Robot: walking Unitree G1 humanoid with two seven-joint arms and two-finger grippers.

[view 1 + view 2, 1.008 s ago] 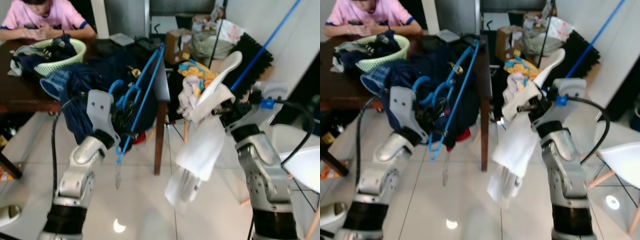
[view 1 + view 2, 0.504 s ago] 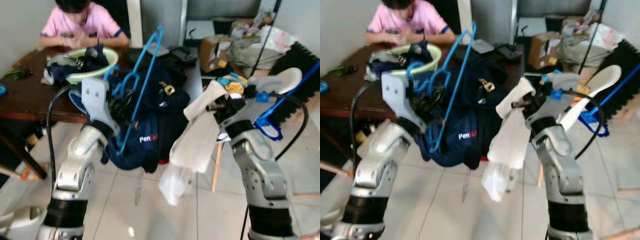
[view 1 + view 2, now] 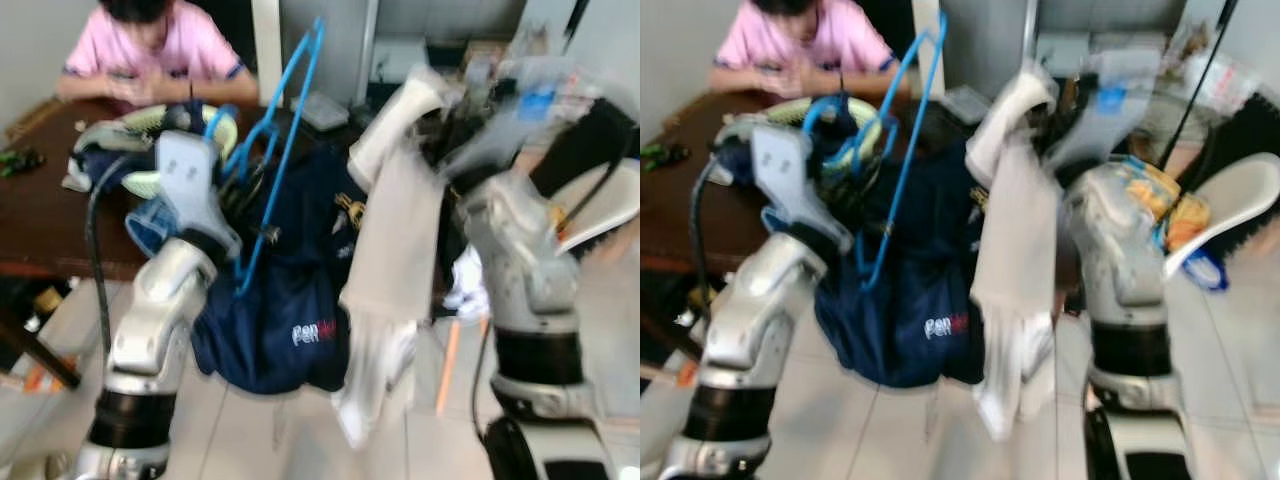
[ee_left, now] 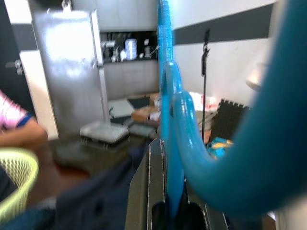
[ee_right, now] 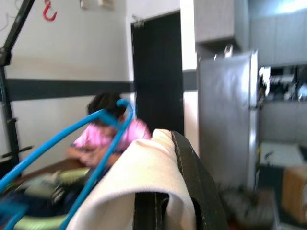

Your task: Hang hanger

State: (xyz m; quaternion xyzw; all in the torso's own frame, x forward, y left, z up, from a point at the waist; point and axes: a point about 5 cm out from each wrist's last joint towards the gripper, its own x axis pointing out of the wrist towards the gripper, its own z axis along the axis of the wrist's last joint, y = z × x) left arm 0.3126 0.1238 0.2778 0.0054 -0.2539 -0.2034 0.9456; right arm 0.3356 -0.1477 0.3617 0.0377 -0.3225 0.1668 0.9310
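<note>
A blue plastic hanger (image 3: 275,160) stands upright in my left gripper (image 3: 245,205), whose fingers are shut on it near the hook; one shoulder end rises past the table edge. In the left wrist view the hanger (image 4: 168,143) runs between the black fingers (image 4: 148,191). My right gripper (image 3: 445,125), raised and blurred, is shut on a white cloth (image 3: 385,260) that drapes down toward the floor. The right wrist view has the cloth (image 5: 144,187) folded over one black finger (image 5: 194,182), with the hanger (image 5: 81,143) beyond it.
A dark wooden table (image 3: 40,230) stands ahead on the left, with a green laundry basket (image 3: 150,125) and a navy garment (image 3: 290,310) hanging off its edge. A person in a pink shirt (image 3: 150,55) sits behind it. A white chair (image 3: 1220,215) is at right.
The view has swung and tilted, and the picture is blurred. My right arm has lifted the white cloth higher. The left gripper keeps its hold on the hanger.
</note>
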